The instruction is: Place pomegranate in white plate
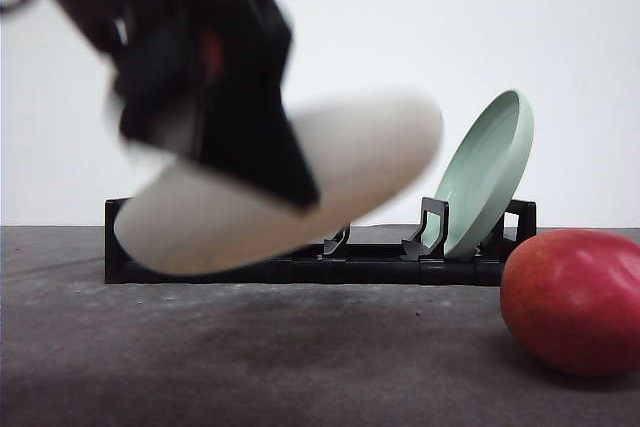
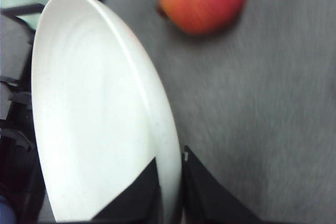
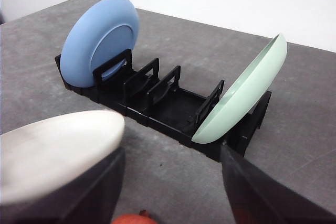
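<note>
Holding white plate aloft, left fingers pinching rim; right fingers spread, empty; pomegranate unplaced on tabletop.

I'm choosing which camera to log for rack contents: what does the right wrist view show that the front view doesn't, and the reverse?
Right wrist view: a round glossy blue plate standing upright in the end slot of the black slotted plastic rack.

Front view: the left claw gripping the tilted matte off-white plate above the table.

Both: the off-white plate, the round pale green plate leaning at the rack's other end, the red pomegranate and the grey table.
</note>
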Motion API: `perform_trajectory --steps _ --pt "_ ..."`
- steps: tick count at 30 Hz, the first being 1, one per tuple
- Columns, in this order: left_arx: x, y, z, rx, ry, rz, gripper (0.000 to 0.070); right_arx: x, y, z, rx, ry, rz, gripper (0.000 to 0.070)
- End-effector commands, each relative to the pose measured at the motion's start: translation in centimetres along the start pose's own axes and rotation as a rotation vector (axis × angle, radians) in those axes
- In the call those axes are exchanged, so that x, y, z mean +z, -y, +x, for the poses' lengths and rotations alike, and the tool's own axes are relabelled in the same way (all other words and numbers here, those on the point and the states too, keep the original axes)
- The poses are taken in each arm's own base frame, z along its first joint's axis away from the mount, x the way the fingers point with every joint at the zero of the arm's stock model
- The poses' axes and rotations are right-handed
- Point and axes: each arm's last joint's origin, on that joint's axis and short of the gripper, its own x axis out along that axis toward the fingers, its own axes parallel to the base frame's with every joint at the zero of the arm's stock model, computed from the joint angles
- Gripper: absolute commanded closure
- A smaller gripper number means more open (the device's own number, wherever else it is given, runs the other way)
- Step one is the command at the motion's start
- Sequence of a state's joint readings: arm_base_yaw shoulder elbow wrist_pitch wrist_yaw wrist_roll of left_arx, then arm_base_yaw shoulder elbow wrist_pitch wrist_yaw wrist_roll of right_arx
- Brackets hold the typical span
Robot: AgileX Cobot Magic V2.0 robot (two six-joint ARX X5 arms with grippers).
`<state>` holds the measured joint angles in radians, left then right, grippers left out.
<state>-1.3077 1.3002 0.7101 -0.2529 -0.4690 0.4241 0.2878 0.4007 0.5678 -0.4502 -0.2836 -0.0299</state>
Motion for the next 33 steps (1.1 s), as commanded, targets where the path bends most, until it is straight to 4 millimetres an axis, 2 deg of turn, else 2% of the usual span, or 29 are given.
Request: perform_trajectory --steps 1,6,11,13,16,18,24,26,28,33 --pt "0.5 0.7 0.7 0.017 -0.022 0.116 0.0690 0.5 -0.1 -0.2 -0.001 0.019 -0.015 0.0333" --pt "0.3 2.3 2.3 0.004 -0.096 0.197 0.0690 0.5 -0.1 -0.2 -0.002 0.019 -0.015 0.0333" --pt "0.3 2.9 2.6 -0.008 -0.103 0.216 0.0680 0.5 0.0 -0.2 -0.038 0.013 -0.013 0.0333" --pt "0.3 2.9 2.6 -0.008 -0.103 0.216 0.0642 0.4 0.1 -0.2 -0.048 0.009 -0.012 0.0333" --pt "0.3 2.9 2.6 -0.008 -0.103 0.209 0.0465 0.4 0.1 -0.2 -0.048 0.009 -0.012 0.0333" --pt "0.3 2.9 2.6 -0.008 -0.103 0.202 0.0389 0.4 0.1 -0.2 -0.048 0.009 -0.012 0.0333" --pt "0.2 2.9 2.4 -0.013 -0.115 0.126 0.0376 0.4 0.1 -0.2 -0.048 0.009 -0.012 0.0333" --pt "0.2 2.7 2.1 -0.038 -0.114 0.089 0.0334 0.4 0.1 -0.2 -0.048 0.009 -0.012 0.0333" --pt "0.3 2.5 1.7 -0.094 -0.107 0.038 0.0291 0.4 0.1 -0.2 -0.049 0.009 -0.012 0.0333" --pt "0.5 0.9 -0.3 -0.212 -0.074 -0.120 0.0269 0.4 0.1 -0.2 -0.048 0.009 -0.012 0.0333"
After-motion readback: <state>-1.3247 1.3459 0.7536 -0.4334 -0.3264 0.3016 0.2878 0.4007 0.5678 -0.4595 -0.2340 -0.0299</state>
